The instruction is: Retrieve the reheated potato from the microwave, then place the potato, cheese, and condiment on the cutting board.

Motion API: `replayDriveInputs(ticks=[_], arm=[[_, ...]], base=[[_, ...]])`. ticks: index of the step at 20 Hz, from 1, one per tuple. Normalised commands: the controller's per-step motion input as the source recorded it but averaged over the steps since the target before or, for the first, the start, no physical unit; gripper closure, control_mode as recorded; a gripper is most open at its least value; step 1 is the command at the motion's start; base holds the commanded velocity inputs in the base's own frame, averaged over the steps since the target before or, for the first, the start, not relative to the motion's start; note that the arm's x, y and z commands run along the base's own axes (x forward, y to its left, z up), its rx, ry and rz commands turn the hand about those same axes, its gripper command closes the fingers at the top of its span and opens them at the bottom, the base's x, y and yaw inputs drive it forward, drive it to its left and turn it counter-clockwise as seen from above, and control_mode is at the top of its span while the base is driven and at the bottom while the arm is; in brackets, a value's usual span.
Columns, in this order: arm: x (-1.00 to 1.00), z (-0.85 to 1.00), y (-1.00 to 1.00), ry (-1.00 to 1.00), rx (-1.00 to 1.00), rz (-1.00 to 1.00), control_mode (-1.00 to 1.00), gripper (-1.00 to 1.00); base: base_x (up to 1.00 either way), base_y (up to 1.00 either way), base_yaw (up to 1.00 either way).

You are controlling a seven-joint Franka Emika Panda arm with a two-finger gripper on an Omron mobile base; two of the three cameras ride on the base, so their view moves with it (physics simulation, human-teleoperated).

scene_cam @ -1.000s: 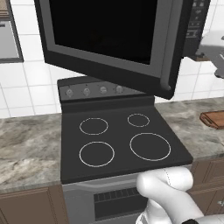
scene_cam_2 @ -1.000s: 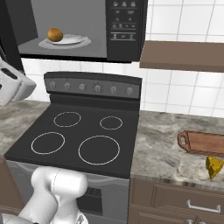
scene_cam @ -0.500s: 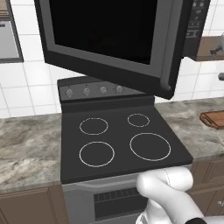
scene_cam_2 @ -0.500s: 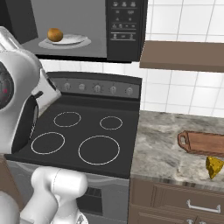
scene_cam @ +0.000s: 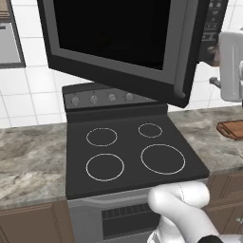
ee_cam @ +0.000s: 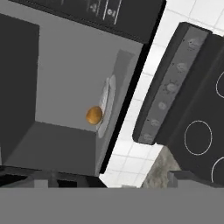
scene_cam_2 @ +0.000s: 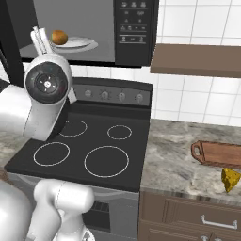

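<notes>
The microwave [scene_cam_2: 136,28] hangs over the stove with its black door [scene_cam: 118,42] swung wide open. Inside, the golden-brown potato [scene_cam_2: 59,36] rests on a white plate [scene_cam_2: 77,44]; the rolled hand view looks into the grey cavity at the potato [ee_cam: 93,115]. My gripper [scene_cam_2: 41,38] is raised in front of the opening, left of the potato and apart from it, and stands open and empty; its fingertips stand far apart in the hand view. The cutting board [scene_cam_2: 219,153] lies on the right counter with the yellow cheese [scene_cam_2: 229,180] just in front of it. The condiment is out of view.
Below the microwave is a black stove [scene_cam_2: 89,150] with four rings and a knob panel [ee_cam: 168,87]. A brown shelf [scene_cam_2: 197,59] juts out right of the microwave. The open door fills the space above the stove's left side. Marbled counter [scene_cam: 28,161] flanks the stove.
The arm has swung up and in from the left, its wrist now before the microwave opening. Potato, cutting board and cheese have not moved.
</notes>
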Motion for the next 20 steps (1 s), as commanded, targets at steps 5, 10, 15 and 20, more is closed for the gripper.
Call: replayDriveInputs(ticks=[5, 10, 15, 20], arm=[[0.51, 0.00, 0.15, 0.09, 0.13, 0.21, -1.00, -1.00], [0.27, 0.02, 0.16, 0.01, 0.05, 0.39, -1.00, -1.00], [0.37, 0.10, 0.09, 0.01, 0.10, 0.31, -1.00, -1.00], [0.24, 0.04, 0.19, 0.01, 0.07, 0.27, -1.00, -1.00]], base=[[0.00, 0.00, 0.00], [0.00, 0.00, 0.00], [0.00, 0.00, 0.00], [0.00, 0.00, 0.00]])
